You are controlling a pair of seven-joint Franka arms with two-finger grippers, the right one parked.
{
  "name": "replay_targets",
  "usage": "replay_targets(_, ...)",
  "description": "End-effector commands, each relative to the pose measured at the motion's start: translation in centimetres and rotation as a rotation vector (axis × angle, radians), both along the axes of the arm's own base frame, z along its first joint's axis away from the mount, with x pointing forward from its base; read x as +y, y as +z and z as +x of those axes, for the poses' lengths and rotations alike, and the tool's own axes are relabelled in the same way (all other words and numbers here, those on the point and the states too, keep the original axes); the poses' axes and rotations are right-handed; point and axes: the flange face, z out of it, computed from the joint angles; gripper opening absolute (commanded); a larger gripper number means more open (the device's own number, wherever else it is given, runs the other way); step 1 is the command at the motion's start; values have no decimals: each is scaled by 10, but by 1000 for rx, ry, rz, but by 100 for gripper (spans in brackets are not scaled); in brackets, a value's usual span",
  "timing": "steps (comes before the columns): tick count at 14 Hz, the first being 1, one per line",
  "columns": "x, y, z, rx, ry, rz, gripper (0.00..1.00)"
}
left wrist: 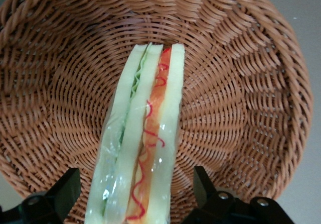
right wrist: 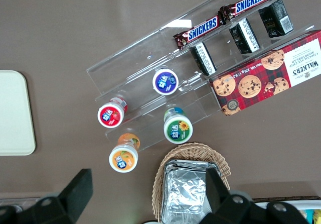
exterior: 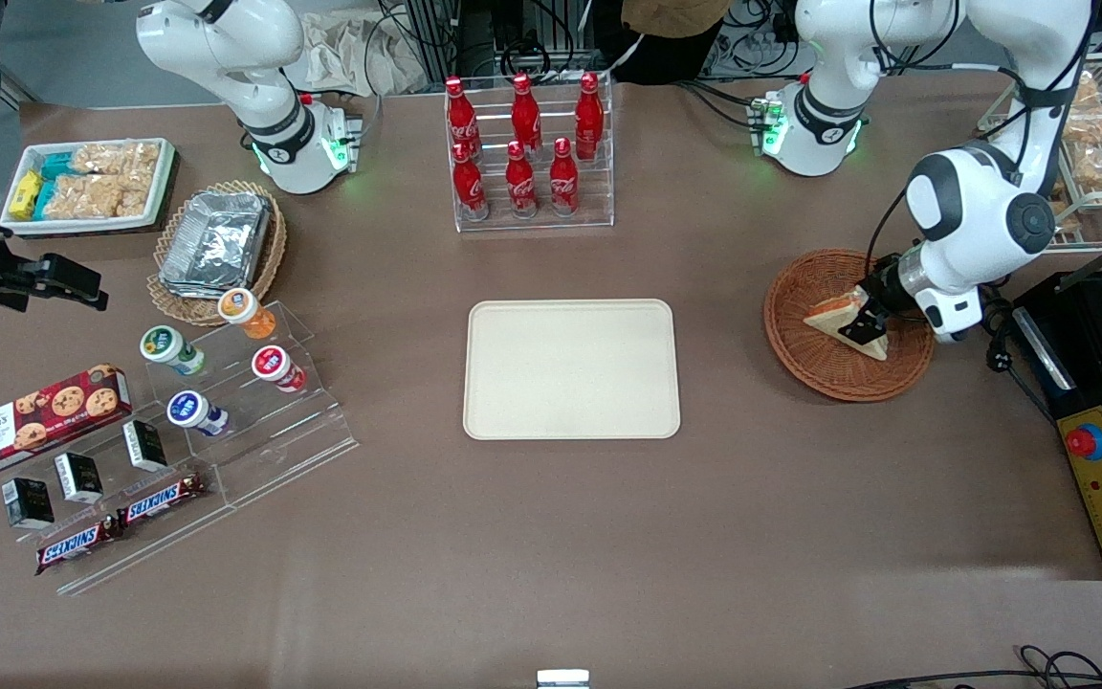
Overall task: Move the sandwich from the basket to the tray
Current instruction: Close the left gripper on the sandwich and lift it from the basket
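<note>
Claw (exterior: 865,323) down inside the basket (exterior: 804,359), set at the sandwich (exterior: 843,314). In the left wrist view the two black fingers (left wrist: 62,191) stand spread, one on each side of the sandwich (left wrist: 145,138), with a visible gap between each finger and the wrap. Open, holding nothing; whether either finger touches the wrap cannot be told.

Sandwich: wrapped wedge standing on edge between the fingers, filling edge up toward the wrist camera, green layer along one slice, orange-red along the other. It lies in the basket (left wrist: 241,83), on the woven floor.

Basket: round, reddish-brown wicker, sitting on the brown surface (exterior: 551,536) directly under the claw, at the working arm's end.

Tray (exterior: 571,368): cream, rectangular, rounded corners, flat on the surface, well apart from the claw, toward the parked arm's end. Nothing on it.

Farther out from the claw, past the tray:
- clear rack of red bottles (exterior: 524,148), farther from the front camera than the tray
- tan wicker basket of foil containers (exterior: 216,244)
- clear stepped stand with small pots (exterior: 216,368), chocolate bars (exterior: 121,522) and a red biscuit box (exterior: 39,407)
- white tray of snack packets (exterior: 87,184) at the parked arm's end
</note>
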Motion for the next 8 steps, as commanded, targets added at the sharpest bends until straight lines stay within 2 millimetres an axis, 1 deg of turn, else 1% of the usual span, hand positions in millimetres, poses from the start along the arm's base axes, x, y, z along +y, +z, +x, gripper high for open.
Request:
replay_targets(1,-3,-3,2,-12,19,3,95)
replay_targets(2,-3,-3,2,-12,21,3,81)
replay_targets(3,-2,-3,3,-13,21,3,55)
replay_targets(4,-3,-2,4,-13,21,3,40)
replay_targets(5,-3,-2,4,-15,19,2,35)
replay_targets(6,-3,0,4,-15,19,2,35)
replay_targets(7,-4,2,5,-18,18,0,31)
replay_targets(8,-4,5,5,-21,17,-1,31)
